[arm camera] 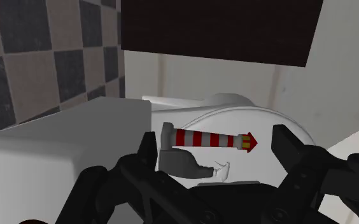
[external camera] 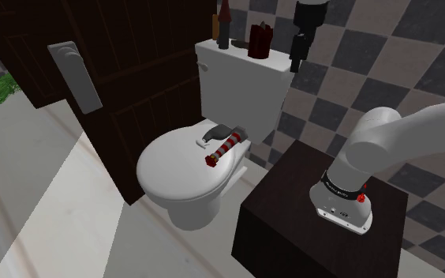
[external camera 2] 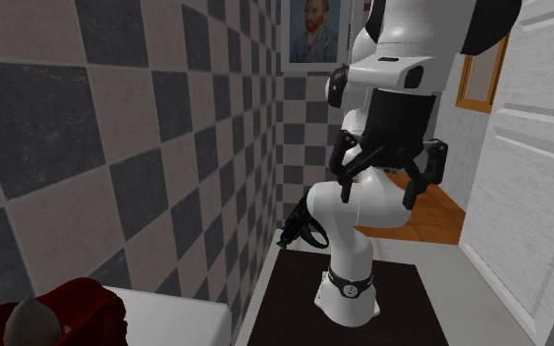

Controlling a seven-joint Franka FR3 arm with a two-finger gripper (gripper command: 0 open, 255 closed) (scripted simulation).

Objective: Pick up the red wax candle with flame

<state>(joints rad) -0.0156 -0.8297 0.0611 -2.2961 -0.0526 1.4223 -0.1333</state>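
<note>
The dark red candle stands upright on the white toilet tank's lid, toward its right end in the shoulder view. In the second exterior view the candle sits at the lower left corner with a pale flame shape in front of it. My black gripper hangs just to the right of the candle in the shoulder view, over the tank's end. It is open and holds nothing: in the wrist view the gripper has its fingers wide apart. Seen from the second exterior view, the gripper points down.
A red-and-white striped stick and a grey object lie on the closed toilet seat lid. A dark bottle stands left of the candle. A dark wooden door is to the left of the toilet. Checkered walls close in.
</note>
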